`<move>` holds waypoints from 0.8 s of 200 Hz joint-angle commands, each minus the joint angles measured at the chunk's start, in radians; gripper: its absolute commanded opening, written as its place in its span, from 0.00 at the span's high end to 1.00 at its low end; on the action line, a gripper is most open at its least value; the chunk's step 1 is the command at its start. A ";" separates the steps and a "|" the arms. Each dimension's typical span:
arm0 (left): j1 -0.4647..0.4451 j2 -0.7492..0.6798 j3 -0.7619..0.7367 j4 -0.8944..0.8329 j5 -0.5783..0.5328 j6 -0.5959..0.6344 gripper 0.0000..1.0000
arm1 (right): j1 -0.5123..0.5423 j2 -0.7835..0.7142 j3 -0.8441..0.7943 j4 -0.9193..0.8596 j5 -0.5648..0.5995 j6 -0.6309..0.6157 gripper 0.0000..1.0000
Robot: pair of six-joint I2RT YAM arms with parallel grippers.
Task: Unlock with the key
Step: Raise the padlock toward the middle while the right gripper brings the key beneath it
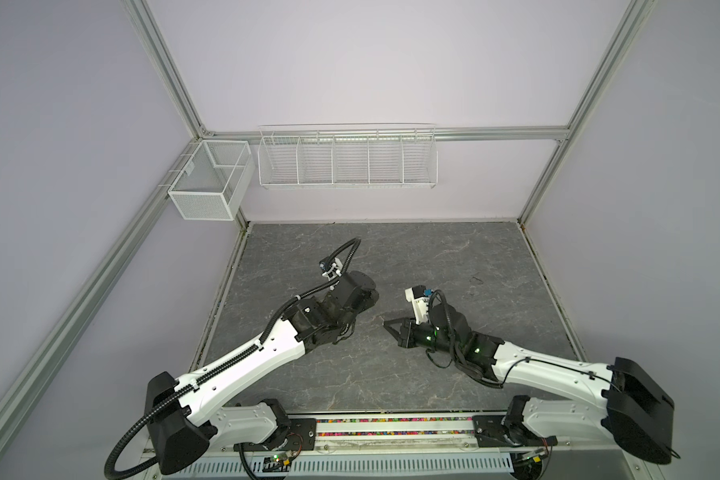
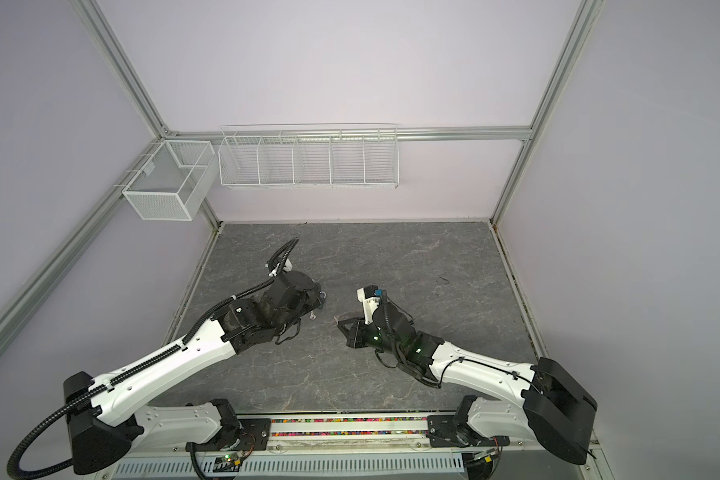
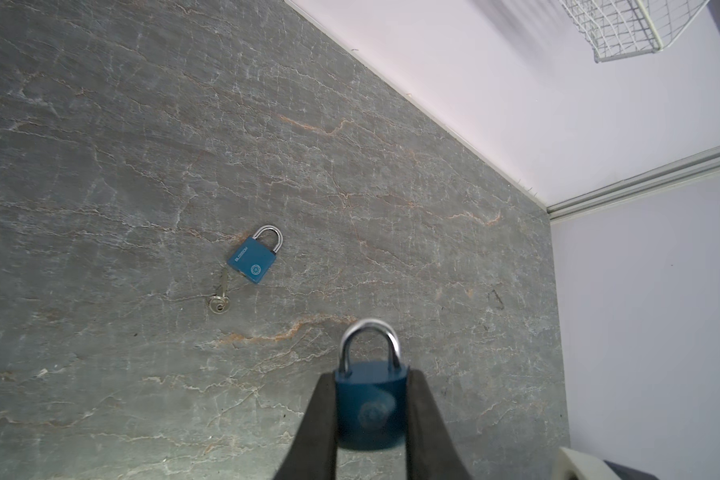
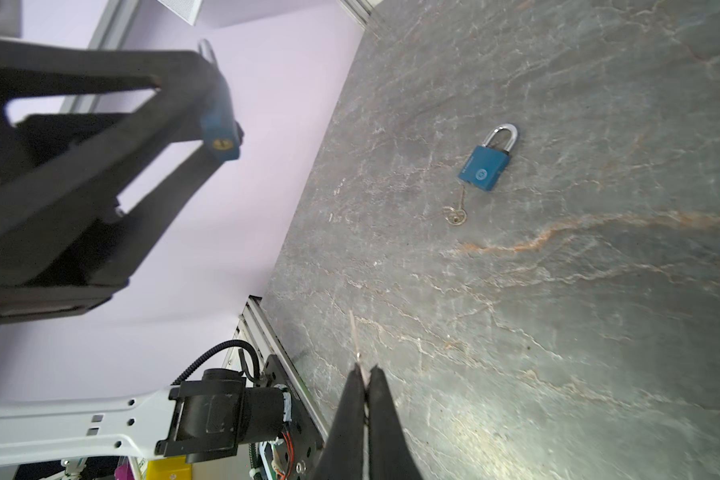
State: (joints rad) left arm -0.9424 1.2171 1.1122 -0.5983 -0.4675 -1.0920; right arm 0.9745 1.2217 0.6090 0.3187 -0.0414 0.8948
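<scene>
Your L fingers (image 3: pixel 323 415) clamp the blue padlock (image 3: pixel 371 403) by its sides above the counter (image 3: pixel 142 145), R fingers (image 4: pixel 385 411) pinched shut on the thin key (image 4: pixel 355 336), prob. stiff, slick metal, so hold the bow firm.

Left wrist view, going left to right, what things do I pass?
First the loose key → blue padlock lying next to it → held padlock, gripped between the jaws → wire basket at the far edge.
</scene>
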 commanded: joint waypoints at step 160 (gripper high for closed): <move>0.007 0.005 -0.024 0.032 -0.003 -0.027 1.00 | 0.047 0.134 0.159 0.124 0.156 -0.001 0.94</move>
State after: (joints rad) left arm -0.9424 1.2304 1.0939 -0.5797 -0.4629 -1.1069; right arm 1.0164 1.3434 0.7418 0.4511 0.0738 0.9012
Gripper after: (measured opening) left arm 0.206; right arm 0.066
